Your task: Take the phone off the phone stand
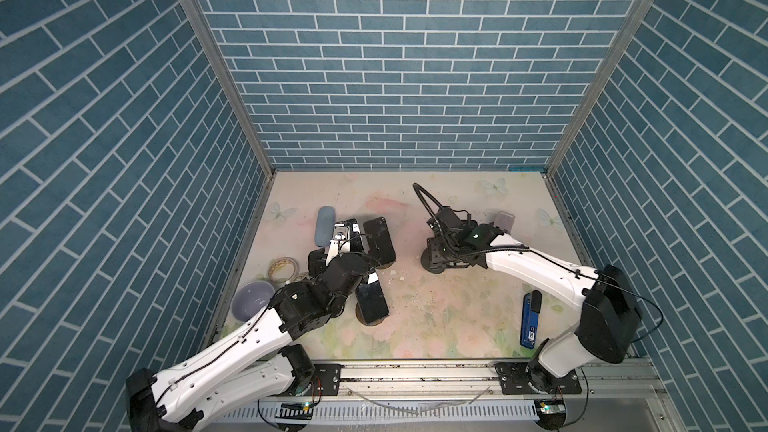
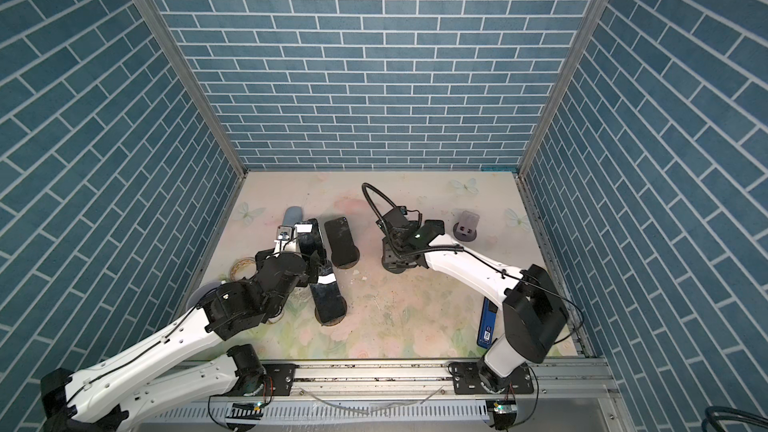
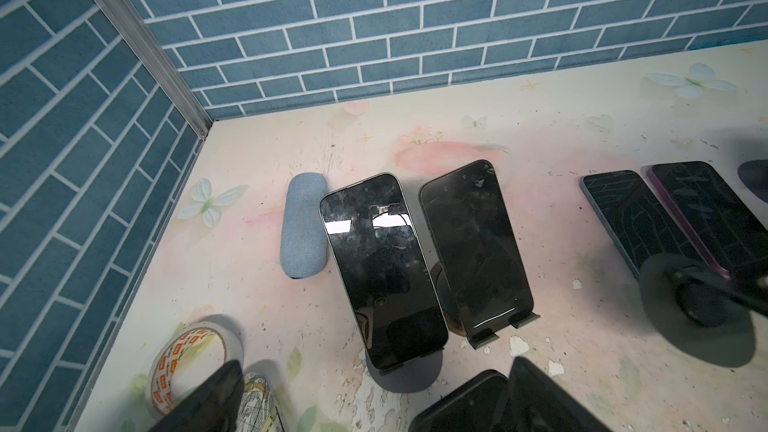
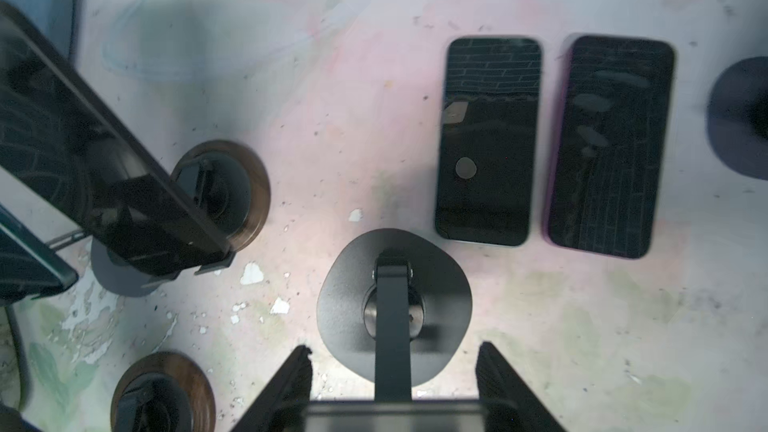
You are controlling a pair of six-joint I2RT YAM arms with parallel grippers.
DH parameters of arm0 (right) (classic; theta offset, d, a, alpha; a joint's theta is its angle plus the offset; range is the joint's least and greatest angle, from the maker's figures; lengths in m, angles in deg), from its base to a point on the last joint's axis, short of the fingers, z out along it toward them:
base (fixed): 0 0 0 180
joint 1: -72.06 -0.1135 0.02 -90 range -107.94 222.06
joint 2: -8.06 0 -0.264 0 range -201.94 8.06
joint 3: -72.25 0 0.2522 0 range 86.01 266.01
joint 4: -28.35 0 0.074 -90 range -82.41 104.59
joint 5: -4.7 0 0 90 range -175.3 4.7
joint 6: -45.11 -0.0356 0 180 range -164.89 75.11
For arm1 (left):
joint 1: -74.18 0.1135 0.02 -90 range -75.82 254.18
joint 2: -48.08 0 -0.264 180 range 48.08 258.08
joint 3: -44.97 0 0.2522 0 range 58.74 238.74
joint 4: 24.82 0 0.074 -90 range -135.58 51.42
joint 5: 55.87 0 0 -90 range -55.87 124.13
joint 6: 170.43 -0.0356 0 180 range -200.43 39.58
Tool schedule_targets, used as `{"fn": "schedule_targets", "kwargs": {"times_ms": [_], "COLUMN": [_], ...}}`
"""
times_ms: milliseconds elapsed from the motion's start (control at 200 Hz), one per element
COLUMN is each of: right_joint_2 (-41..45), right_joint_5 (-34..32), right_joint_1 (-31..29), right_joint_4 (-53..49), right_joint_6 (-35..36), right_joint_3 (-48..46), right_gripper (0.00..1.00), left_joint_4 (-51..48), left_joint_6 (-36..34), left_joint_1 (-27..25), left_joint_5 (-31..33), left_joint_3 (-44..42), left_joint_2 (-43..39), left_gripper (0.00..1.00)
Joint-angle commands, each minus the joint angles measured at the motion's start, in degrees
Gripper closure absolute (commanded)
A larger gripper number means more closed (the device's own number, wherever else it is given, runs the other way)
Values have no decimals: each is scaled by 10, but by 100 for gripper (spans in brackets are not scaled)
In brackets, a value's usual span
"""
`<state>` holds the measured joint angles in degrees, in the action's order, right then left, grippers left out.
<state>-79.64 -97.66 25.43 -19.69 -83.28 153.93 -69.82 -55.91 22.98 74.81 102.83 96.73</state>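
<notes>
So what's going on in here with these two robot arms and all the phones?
The right gripper is shut on an empty black phone stand. The left gripper hangs open above two phones propped on stands, holding nothing. Two flat phones lie side by side on the table.

The left arm [image 1: 232,351] is extended forward and bent at the elbow. The left gripper [image 3: 376,367] has its jaws spread wide. The right arm [image 1: 536,268] reaches inward with the wrist pitched down. The right gripper [image 4: 394,349] is clamped across the empty phone [image 4: 395,415] stand.
</notes>
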Motion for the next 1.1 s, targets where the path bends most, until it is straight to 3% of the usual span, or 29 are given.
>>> {"fn": "schedule_targets", "kwargs": {"times_ms": [0,470,1095], "right_joint_2": [39,131,96], "right_joint_5": [-28,-57,10], "right_joint_1": [31,189,331], "right_joint_4": [-15,-18,58], "right_joint_6": [20,47,88], "right_joint_3": [-39,-173,-202], "right_gripper": [53,52,50], "left_joint_4": [8,28,39], "left_joint_6": [-12,-18,-3], "left_joint_1": [-3,-2,-2], "left_joint_5": [1,16,16], "left_joint_3": [-2,-4,2], "left_joint_2": [5,10,26], "left_gripper": [0,0,0]}}
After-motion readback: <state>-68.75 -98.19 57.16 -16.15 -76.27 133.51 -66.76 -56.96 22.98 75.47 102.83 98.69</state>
